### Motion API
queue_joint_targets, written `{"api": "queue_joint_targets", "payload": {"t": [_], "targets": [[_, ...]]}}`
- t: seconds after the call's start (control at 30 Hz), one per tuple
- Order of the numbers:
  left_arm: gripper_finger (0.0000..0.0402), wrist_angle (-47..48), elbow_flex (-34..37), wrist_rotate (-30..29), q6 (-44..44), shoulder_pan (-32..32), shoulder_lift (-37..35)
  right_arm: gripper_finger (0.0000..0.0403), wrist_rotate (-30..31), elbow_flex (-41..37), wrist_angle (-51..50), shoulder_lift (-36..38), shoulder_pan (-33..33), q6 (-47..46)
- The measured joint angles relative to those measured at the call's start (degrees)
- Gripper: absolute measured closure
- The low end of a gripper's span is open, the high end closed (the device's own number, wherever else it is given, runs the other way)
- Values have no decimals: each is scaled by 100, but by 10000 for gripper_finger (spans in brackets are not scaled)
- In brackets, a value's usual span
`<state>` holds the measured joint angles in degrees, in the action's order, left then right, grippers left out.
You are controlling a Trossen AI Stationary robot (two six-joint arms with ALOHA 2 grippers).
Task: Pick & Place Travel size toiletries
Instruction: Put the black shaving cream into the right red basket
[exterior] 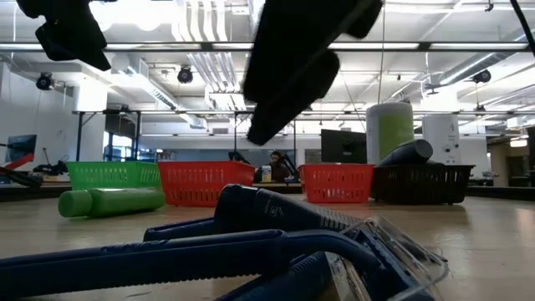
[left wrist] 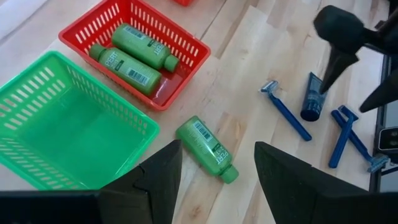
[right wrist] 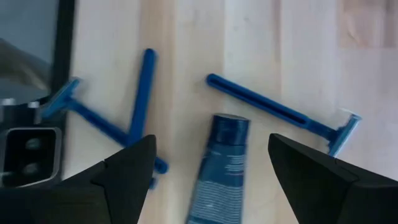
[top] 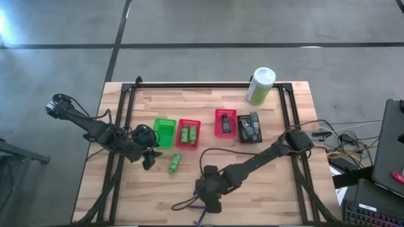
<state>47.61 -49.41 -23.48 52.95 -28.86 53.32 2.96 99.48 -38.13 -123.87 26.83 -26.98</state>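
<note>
Risk: right gripper (right wrist: 208, 171), fingers apart above the dark blue wedge tube (right wrist: 224, 165) lying between 3 blue plastic razors (right wrist: 283, 117) near the table's front edge, could snag a razor if it closes off-centre.

The bright green plastic bottles carry dark printed labels, but little of it reads. On the two bottles lying in the red mesh basket (left wrist: 163, 93), the nearer bottle (left wrist: 124, 67) shows a short word in capitals, too small to make out, beside a white barcode patch. The other bottle there (left wrist: 147, 47) shows another barcode. The loose green bottle on the wooden desk (left wrist: 207, 149) bears a barcode and unreadable lettering. The dark blue tube (right wrist: 225, 171) has faint, illegible print.
</note>
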Motion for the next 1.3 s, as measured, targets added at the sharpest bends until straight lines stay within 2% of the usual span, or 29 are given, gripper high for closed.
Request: {"api": "queue_joint_targets", "payload": {"t": [0.37, 0.6, 0.77, 0.93, 1.3], "targets": [[195, 0, 0, 106, -60, 0, 0, 124, 176, -113, 35, -173, 30, -740], [195, 3, 0, 150, -206, 0, 0, 110, 276, -32, 317, -461, 32, -869], [195, 22, 0, 150, -259, 0, 0, 106, 563, -42, 100, -575, 65, -1235], [195, 27, 2, 148, -342, 0, 0, 131, 840, -37, 46, -566, 78, -1194], [195, 46, 2, 143, -352, -1, 0, 195, 682, -34, 68, -706, 78, -1191]]}}
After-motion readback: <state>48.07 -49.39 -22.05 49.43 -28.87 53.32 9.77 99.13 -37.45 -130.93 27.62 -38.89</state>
